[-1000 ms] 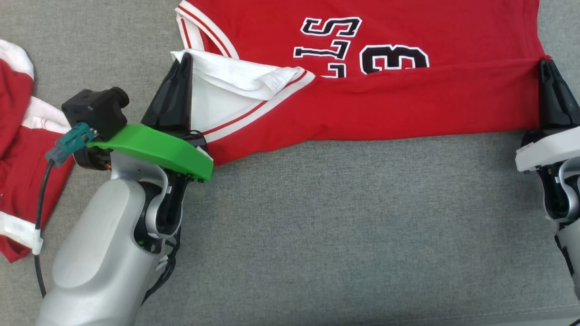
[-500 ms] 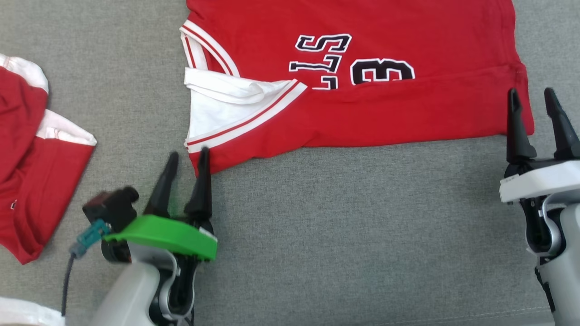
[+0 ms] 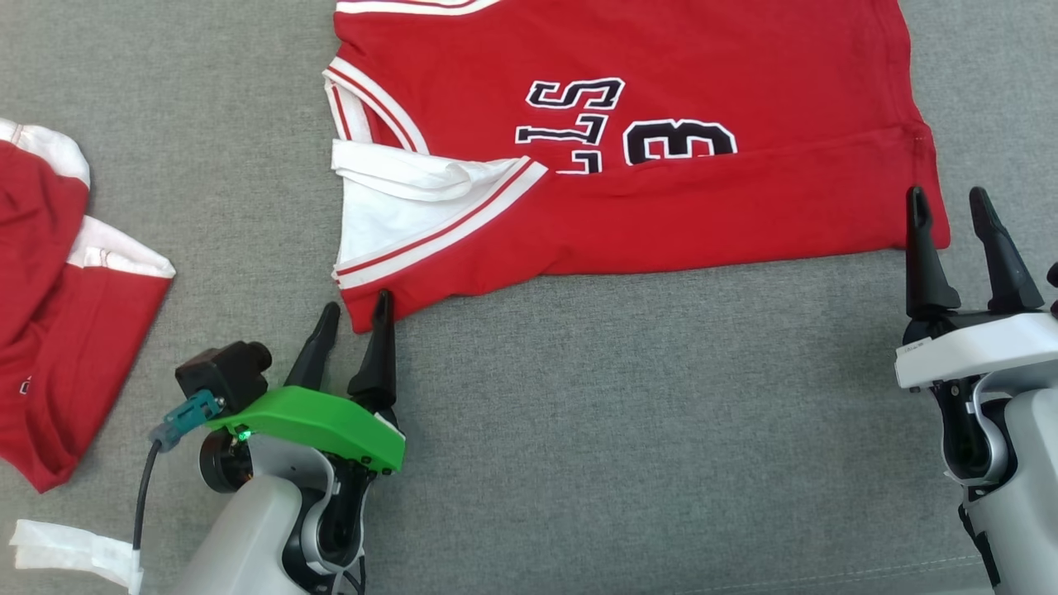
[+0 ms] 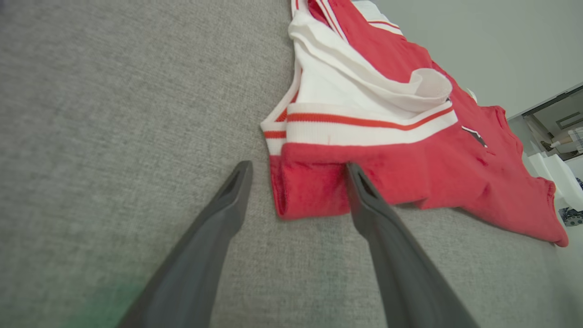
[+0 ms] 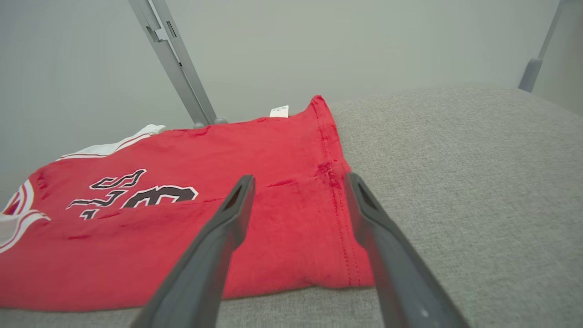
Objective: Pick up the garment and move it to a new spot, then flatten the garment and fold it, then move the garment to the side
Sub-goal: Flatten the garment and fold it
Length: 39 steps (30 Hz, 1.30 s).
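Left gripper (image 3: 357, 302): jaws wide apart, nothing between them. It sits at 7 o'clock in the head view, with one fingertip just beside the near left corner of the jersey (image 3: 661, 207). Whether it is touching cannot be told.

Right gripper (image 3: 947, 194): jaws equally wide and empty, at 3 o'clock, with the fingertips at the jersey's near right corner. In the right wrist view the fingers straddle the stitched side hem.

Jersey location: spread across 12 o'clock on the grey surface (image 3: 620, 430).

Progress, judged: the jersey is placed and mostly flat. A near band lies doubled over the front, its edge cutting across the black lettering, so a first fold looks made. Further folding and the move to the side remain.

Materials: the jersey is a soft red knit that looks slightly fuzzy close up. It has white ribbed trim with red stripes, and a white inner panel is bunched into a loose roll at the armhole. The surface is a coarse woven grey fabric. A second red-and-white garment (image 3: 50, 330) lies crumpled at 9 o'clock, well apart.
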Motion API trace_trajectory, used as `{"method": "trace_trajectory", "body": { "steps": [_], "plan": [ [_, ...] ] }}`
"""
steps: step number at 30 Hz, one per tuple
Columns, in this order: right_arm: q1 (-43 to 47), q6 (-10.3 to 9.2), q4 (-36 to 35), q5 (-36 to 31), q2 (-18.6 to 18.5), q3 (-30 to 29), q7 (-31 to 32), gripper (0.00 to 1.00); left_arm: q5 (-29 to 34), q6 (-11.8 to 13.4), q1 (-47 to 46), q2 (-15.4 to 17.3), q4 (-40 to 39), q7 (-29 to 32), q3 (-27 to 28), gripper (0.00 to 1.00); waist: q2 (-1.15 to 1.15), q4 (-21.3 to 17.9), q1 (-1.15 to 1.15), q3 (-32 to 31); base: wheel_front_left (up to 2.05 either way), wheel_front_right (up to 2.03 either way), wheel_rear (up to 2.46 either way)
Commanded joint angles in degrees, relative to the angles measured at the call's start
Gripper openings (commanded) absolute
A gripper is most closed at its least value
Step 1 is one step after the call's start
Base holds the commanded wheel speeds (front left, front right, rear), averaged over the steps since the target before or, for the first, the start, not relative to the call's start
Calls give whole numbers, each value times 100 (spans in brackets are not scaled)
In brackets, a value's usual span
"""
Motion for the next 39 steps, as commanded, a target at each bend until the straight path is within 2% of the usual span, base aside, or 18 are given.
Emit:
{"method": "trace_trajectory", "body": {
  "steps": [1,2,3,11,19,24,28,33,39],
  "plan": [
    [36,-10,54,42,-12,3,-17,100,-31,34,-47,22,132,101,-29,42,0,-29,0,3,0,0,0],
    [42,-10,87,77,-3,-15,-17,100,-38,30,-50,28,163,124,-45,9,0,-42,0,1,0,0,0],
    [63,-10,174,171,22,-56,-17,100,-53,1,-22,46,181,190,-81,0,0,-54,0,-4,0,0,0],
    [-80,-9,1101,546,44,-253,-18,100,64,-37,75,265,-69,22,-8,0,0,43,0,-28,0,0,0],
    [-504,-9,1795,1116,-72,220,-13,100,145,-29,-44,380,-237,47,-52,0,0,124,0,16,0,0,0],
    [-647,-9,1849,1413,-174,327,-14,100,221,-27,-79,389,-265,51,-118,0,0,158,0,25,0,0,0],
    [-531,-9,1608,1389,-341,20,-16,100,236,-44,-84,392,-246,35,-142,0,0,184,0,-3,0,0,0],
    [-467,-9,1313,1169,-192,-260,-16,100,250,-57,-100,376,-224,-7,-173,0,0,213,0,-36,0,0,0],
    [-595,-9,1623,1114,-42,73,63,100,291,-96,-181,326,-188,3,-251,0,0,283,0,-13,0,0,0]
  ]
}}
